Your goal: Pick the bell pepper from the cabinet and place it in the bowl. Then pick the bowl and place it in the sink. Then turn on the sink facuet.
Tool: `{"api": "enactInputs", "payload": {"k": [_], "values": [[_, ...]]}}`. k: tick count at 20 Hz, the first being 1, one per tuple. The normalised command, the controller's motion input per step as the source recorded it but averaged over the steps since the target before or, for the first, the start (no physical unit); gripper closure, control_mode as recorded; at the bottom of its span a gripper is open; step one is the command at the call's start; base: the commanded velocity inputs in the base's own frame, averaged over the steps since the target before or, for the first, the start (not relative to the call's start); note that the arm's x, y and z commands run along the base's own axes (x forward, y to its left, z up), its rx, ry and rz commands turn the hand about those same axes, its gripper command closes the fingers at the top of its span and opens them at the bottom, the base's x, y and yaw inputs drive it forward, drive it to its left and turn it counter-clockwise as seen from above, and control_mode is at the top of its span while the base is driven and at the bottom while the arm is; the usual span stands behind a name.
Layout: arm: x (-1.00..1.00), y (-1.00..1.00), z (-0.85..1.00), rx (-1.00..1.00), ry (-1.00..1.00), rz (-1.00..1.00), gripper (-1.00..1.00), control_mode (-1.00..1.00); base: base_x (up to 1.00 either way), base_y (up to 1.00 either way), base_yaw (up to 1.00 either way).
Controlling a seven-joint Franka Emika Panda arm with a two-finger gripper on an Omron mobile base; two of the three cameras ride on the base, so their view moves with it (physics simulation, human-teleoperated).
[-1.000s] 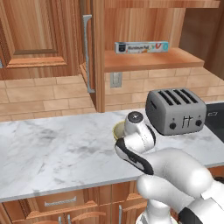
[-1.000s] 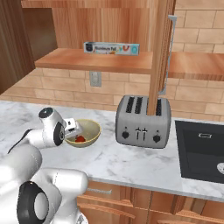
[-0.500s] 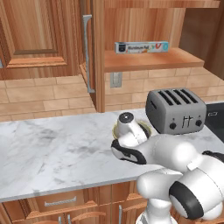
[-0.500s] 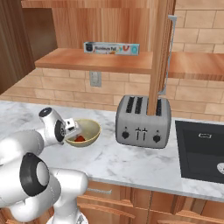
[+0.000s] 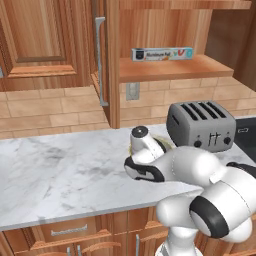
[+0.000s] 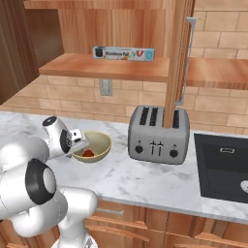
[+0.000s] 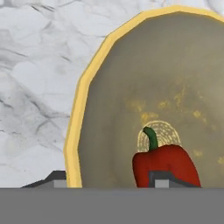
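The beige-yellow bowl (image 6: 100, 144) sits on the marble counter left of the toaster, and its rim (image 7: 74, 131) fills much of the hand view. The red bell pepper (image 7: 173, 162) lies inside it, also seen as a red spot (image 6: 87, 153). My gripper (image 7: 109, 181) is tilted down at the bowl's left edge (image 6: 80, 146). One fingertip is outside the rim and the other inside, beside the pepper. The fingers stand apart, with a gap between the inner one and the rim. From the left base view my hand (image 5: 142, 141) covers most of the bowl.
A silver toaster (image 6: 157, 130) stands right of the bowl, and the black sink (image 6: 219, 164) lies further right. The open cabinet door (image 5: 107, 60) hangs above the counter beside the shelf (image 5: 165, 68), which holds a foil box (image 6: 123, 53). Bare marble (image 5: 60, 170) stretches left.
My hand has shifted left to the bowl's left rim and the fingers are still wide apart. The bowl and the pepper have stayed in place.
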Motion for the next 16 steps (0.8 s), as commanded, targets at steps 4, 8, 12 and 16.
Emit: {"api": "enactInputs", "payload": {"k": [4,8,12,16], "values": [[0.00,-0.24,-0.24,0.00,0.00,0.00,1.00,-1.00,0.00,0.00,0.00],[-0.05,-0.26,-0.15,0.00,0.00,0.00,1.00,-1.00,0.00,0.00,0.00],[-0.31,0.00,-0.01,0.00,0.00,-0.02,1.00,-1.00,0.00,0.00,0.00],[-0.39,0.00,0.13,-0.04,-0.01,0.03,1.00,-1.00,0.00,0.00,0.00]]}}
